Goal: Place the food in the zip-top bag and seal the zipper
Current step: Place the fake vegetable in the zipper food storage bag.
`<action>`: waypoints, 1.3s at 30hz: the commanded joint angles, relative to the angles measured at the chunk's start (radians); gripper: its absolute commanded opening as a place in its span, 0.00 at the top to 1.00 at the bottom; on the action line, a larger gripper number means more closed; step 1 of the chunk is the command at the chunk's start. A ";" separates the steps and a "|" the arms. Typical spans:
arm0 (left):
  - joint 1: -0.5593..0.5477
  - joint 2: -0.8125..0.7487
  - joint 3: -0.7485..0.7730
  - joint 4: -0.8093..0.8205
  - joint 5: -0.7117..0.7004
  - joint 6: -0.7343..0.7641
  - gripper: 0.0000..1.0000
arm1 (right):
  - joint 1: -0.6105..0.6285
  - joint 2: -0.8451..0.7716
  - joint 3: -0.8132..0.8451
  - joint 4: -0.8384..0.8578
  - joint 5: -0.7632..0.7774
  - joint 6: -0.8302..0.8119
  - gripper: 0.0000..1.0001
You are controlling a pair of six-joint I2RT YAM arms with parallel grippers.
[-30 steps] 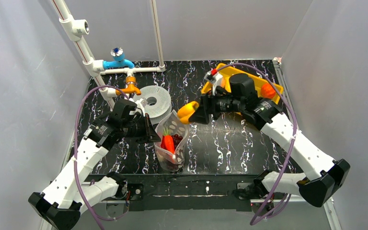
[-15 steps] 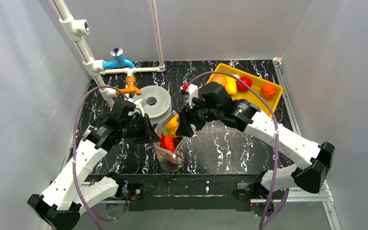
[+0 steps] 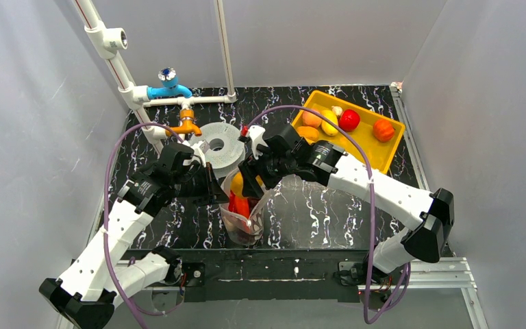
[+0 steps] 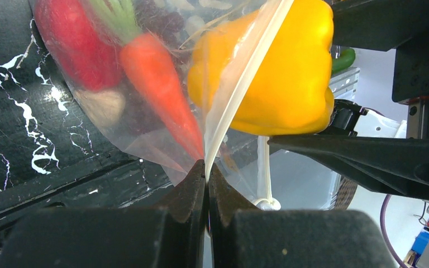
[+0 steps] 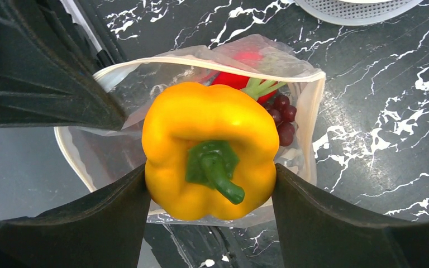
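The clear dotted zip-top bag [image 3: 245,227] stands open near the table's front middle. My left gripper [image 3: 214,192] is shut on its left rim; the wrist view shows its jaws [image 4: 206,165] pinching the pale zipper strip [image 4: 239,84]. Inside the bag lie a carrot [image 4: 159,84], a red pepper [image 4: 72,44] and dark grapes [image 5: 282,114]. My right gripper [image 3: 246,184] is shut on a yellow pepper [image 5: 209,148], stem towards the camera, and holds it at the bag's mouth [image 5: 313,123], above the other food. The yellow pepper also shows in the left wrist view [image 4: 282,72].
A yellow tray [image 3: 383,149] at the back right holds an orange fruit [image 3: 311,118], a yellow one [image 3: 329,123], a red apple [image 3: 348,120] and an orange pepper [image 3: 383,129]. A grey ring spool [image 3: 220,145] lies behind the bag. A white pipe frame with a blue tap [image 3: 168,89] stands back left.
My right arm has carried the yellow pepper leftwards from near the tray to the bag's mouth. My left gripper has kept its hold on the bag rim.
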 commanded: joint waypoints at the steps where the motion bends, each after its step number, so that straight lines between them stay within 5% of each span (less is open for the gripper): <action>1: -0.005 -0.015 0.006 -0.014 0.007 0.007 1.00 | 0.010 0.001 0.057 0.002 0.052 -0.004 0.63; 11: -0.005 -0.008 0.003 -0.011 0.010 0.013 1.00 | 0.021 0.001 0.058 -0.007 0.092 -0.006 0.29; 20: -0.004 -0.014 0.000 -0.009 0.011 0.011 1.00 | 0.028 -0.009 0.061 0.007 0.083 -0.018 0.11; 30: -0.005 -0.016 -0.002 -0.009 0.011 0.010 1.00 | 0.028 -0.058 0.043 0.047 0.094 -0.008 0.06; 39: -0.005 -0.021 -0.006 -0.010 0.011 0.009 1.00 | 0.020 -0.170 -0.016 0.105 0.356 -0.002 0.03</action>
